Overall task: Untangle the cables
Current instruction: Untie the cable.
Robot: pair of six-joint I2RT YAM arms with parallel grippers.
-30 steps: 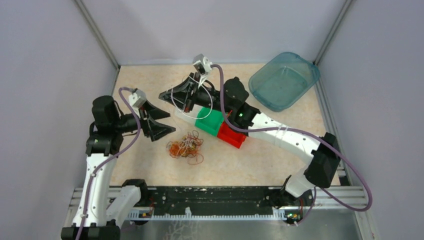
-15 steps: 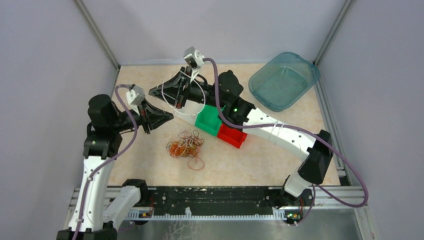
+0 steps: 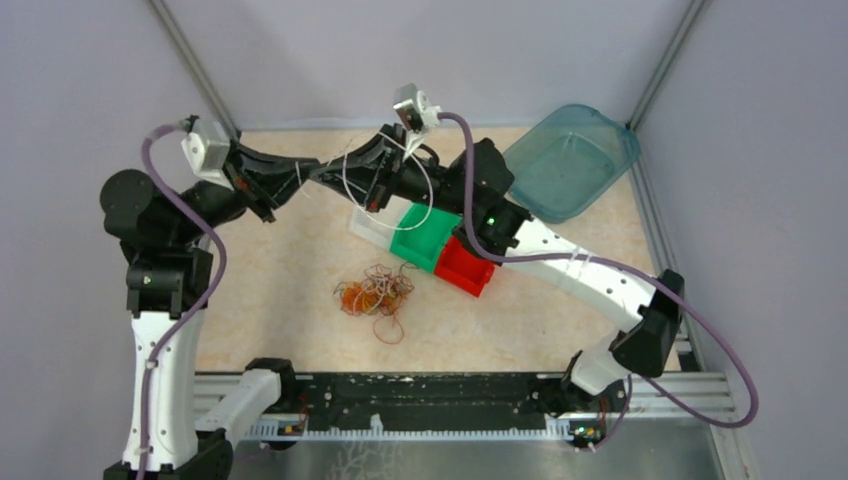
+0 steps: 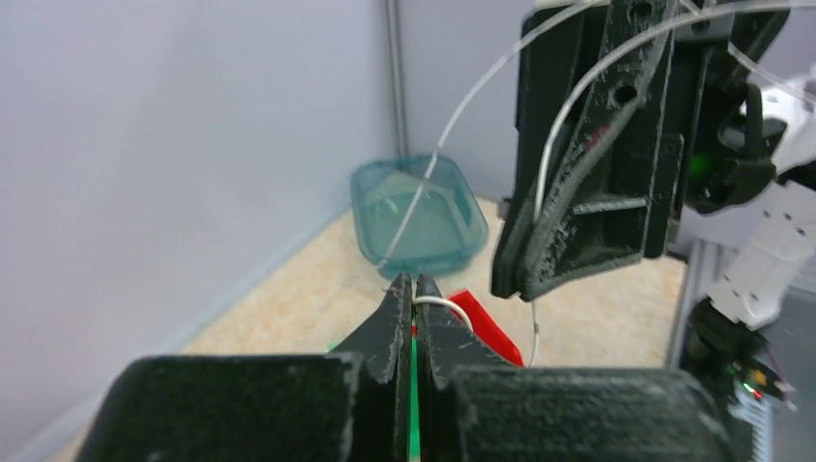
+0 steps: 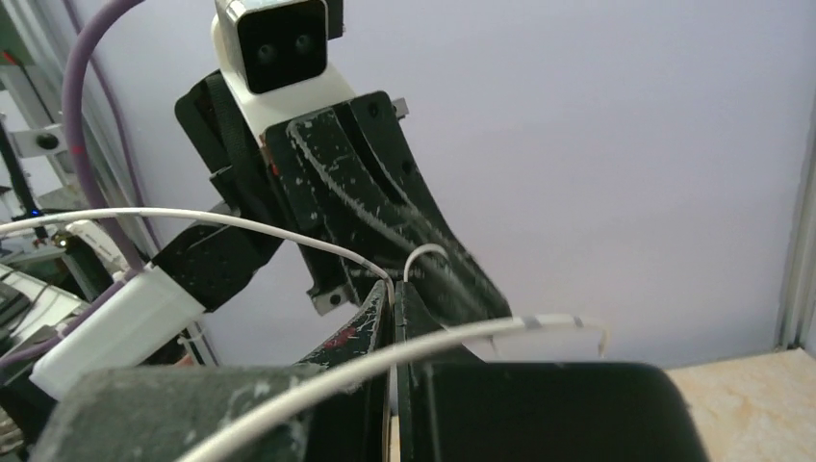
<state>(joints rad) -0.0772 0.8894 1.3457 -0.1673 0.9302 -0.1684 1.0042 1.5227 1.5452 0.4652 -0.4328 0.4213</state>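
A tangle of orange, red and brown cables [image 3: 372, 295] lies on the table in front of the bins, with neither gripper touching it. Above the back of the table the two grippers meet tip to tip. My left gripper [image 3: 308, 174] is shut, and a thin white cable [image 4: 445, 302] comes out of its tips [image 4: 414, 280]. My right gripper [image 3: 335, 170] is shut on the same white cable [image 5: 289, 231], which passes between its tips [image 5: 395, 282]. The cable's slack loops [image 3: 347, 192] over and around the right gripper.
A white bin [image 3: 370, 225], a green bin [image 3: 425, 238] and a red bin [image 3: 462, 268] sit in a row under the right arm. A teal tub [image 3: 568, 160] stands at the back right. Grey walls close in the left, back and right sides.
My left gripper has shut, risen and swung to the back, where it now meets the right gripper's tips. The right gripper shifted slightly with the white cable.
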